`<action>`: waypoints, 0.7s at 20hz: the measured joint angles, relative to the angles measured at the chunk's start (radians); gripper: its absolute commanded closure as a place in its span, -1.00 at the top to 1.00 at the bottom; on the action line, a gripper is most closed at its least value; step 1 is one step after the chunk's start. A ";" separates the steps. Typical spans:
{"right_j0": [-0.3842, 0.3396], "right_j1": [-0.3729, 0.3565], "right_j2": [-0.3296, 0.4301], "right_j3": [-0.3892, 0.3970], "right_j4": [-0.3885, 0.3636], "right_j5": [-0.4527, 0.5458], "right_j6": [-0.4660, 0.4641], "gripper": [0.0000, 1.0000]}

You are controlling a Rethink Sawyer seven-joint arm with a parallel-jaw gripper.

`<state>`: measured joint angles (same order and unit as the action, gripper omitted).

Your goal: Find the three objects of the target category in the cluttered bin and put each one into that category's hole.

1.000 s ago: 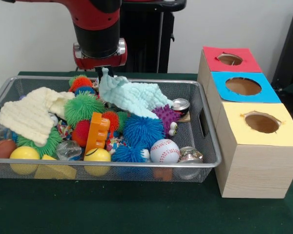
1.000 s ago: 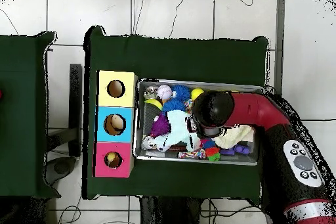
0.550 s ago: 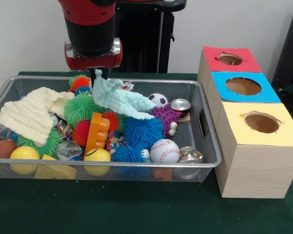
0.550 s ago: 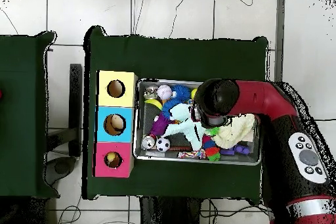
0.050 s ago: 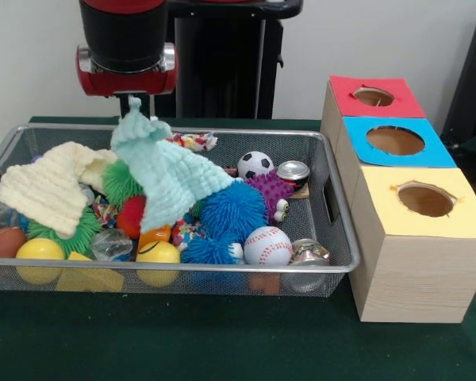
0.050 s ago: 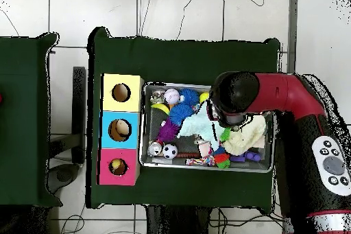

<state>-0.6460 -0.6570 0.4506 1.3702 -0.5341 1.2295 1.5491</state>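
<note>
A mint-green knitted cloth [image 5: 163, 175] hangs by one corner from my gripper [image 5: 135, 101], which is shut on its top. Its lower part still drapes over the toys in the wire bin [image 5: 337, 238]. In the overhead view the arm's head hides the gripper, and the mint cloth [image 6: 199, 127] spreads out beside it. A second, cream knitted cloth [image 5: 51, 186] lies at the bin's left end. Three boxes stand right of the bin, with a red-topped hole [image 5: 373, 96], a blue-topped hole [image 5: 395, 140] and a yellow-topped hole [image 5: 425, 199].
The bin holds a soccer ball [image 5: 255, 164], a baseball [image 5: 267, 245], a can [image 5: 293, 171], a blue spiky ball [image 5: 232, 210], a purple spiky toy [image 5: 270, 190], yellow balls [image 5: 40, 252] and other toys. Green cloth covers the table [image 5: 222, 341].
My gripper has risen and moved left in the front view, pulling the mint cloth up off the pile. The soccer ball that it covered now shows.
</note>
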 measured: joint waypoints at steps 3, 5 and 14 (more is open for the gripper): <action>-0.004 -0.011 0.007 -0.021 -0.001 0.021 -0.002 -1.00; -0.006 -0.015 0.011 -0.034 -0.003 0.032 -0.005 -1.00; -0.032 -0.040 0.026 -0.081 -0.033 0.055 -0.070 -1.00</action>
<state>-0.6783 -0.6967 0.4766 1.2888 -0.5667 1.2841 1.4794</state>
